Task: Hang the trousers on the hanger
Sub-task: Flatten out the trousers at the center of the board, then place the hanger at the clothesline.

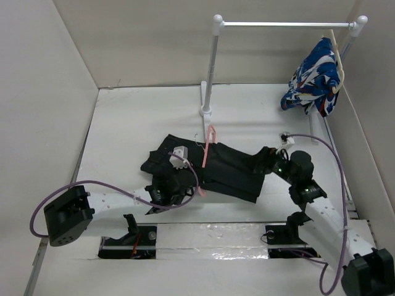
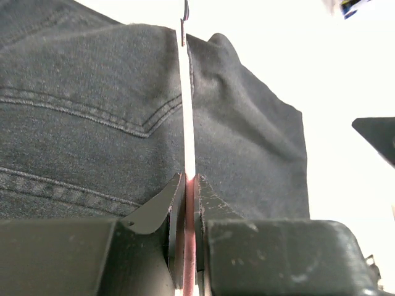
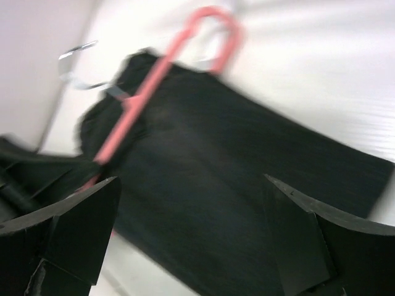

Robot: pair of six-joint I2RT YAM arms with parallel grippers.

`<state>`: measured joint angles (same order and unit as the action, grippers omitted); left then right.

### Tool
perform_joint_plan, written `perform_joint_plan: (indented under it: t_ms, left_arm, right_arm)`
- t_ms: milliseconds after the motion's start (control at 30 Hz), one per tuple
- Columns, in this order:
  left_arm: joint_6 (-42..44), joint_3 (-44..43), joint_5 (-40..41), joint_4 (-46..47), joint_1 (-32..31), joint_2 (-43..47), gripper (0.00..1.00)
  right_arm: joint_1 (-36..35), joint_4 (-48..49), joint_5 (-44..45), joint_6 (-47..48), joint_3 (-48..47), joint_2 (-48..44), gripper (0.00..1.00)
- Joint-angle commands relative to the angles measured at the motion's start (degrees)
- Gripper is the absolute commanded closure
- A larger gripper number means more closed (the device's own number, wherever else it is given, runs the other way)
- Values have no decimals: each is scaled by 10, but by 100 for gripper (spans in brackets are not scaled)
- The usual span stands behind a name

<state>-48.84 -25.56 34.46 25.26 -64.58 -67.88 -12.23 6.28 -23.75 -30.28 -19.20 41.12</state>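
Note:
The black trousers (image 1: 225,169) lie folded across the middle of the table. The pink hanger (image 1: 205,157) lies over them, its hook (image 1: 212,131) toward the rack post. My left gripper (image 1: 185,185) is shut on the hanger's pink wire (image 2: 188,203) at the near edge of the trousers (image 2: 92,123). My right gripper (image 1: 266,159) is open and empty, hovering over the right end of the trousers (image 3: 203,185). The right wrist view shows the hanger (image 3: 154,80) running across the fabric, blurred.
A white clothes rack (image 1: 210,68) stands at the back with a rail (image 1: 284,24). A blue, white and red patterned garment (image 1: 315,77) hangs at its right end. White walls close in the left and right sides.

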Motion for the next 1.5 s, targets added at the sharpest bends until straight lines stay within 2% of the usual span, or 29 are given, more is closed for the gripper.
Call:
perform_joint_plan:
  t_ms: [0,33,100,133,200,233,300,333,400,433,700,800,833,900,933,1133,1200,1233,1333,1467]
  left_arm:
    - [11,-22,23,28,-8,37,100]
    - [15,-19,20,36,-16,41,100]
    - [27,-20,25,38,-30,45,100]
    - [29,-24,34,34,-30,44,100]
    - [32,-27,48,31,-53,48,100]
    - [32,-26,63,33,-60,49,100]
    - [41,-20,69,43,-70,53,100]
    - [42,-21,72,41,-71,53,100]
    - [38,-20,76,36,-77,57,100]
    - [37,-18,83,37,-82,60,100]
    - [48,-5,83,65,-87,75,100]
    - [58,-5,76,72,-87,71,100]
    - [59,-7,76,71,-87,71,100]
    - [58,0,71,81,-93,75,100]
    - [58,3,64,87,-93,78,100]
    - [128,-8,44,74,-93,124,100]
    - [149,-21,43,50,-93,156,91]
    - [168,-37,47,36,-93,178,80]
    - [195,-57,49,-14,-93,212,62]
    - [221,-70,60,-39,-93,298,50]
  right_arm:
    - [-103,112,125,-107,-5,15,0]
    - [-158,150,141,-119,-7,31,11]
    - [-203,180,175,-145,-29,94,40]
    - [-222,211,184,-153,-37,117,68]
    - [-262,241,190,-174,-62,164,86]
    - [-271,271,188,-182,-69,206,87]
    - [-293,304,191,-204,-80,242,80]
    - [-300,320,198,-212,-83,268,66]
    - [-319,338,215,-231,-85,288,52]
    - [-319,348,215,-236,-87,307,49]
    - [-383,367,271,-281,-80,363,47]
    - [-394,428,273,-307,-66,388,52]
    - [-395,450,274,-311,-67,394,62]
    - [-400,461,270,-317,-74,403,70]
    - [-400,471,266,-319,-77,407,79]
    - [-393,493,246,-348,-101,403,96]
    - [-385,516,242,-370,-102,399,98]
    - [-385,530,222,-377,-109,398,100]
    - [-362,551,198,-402,-126,396,100]
    - [-329,563,161,-424,-162,389,100]
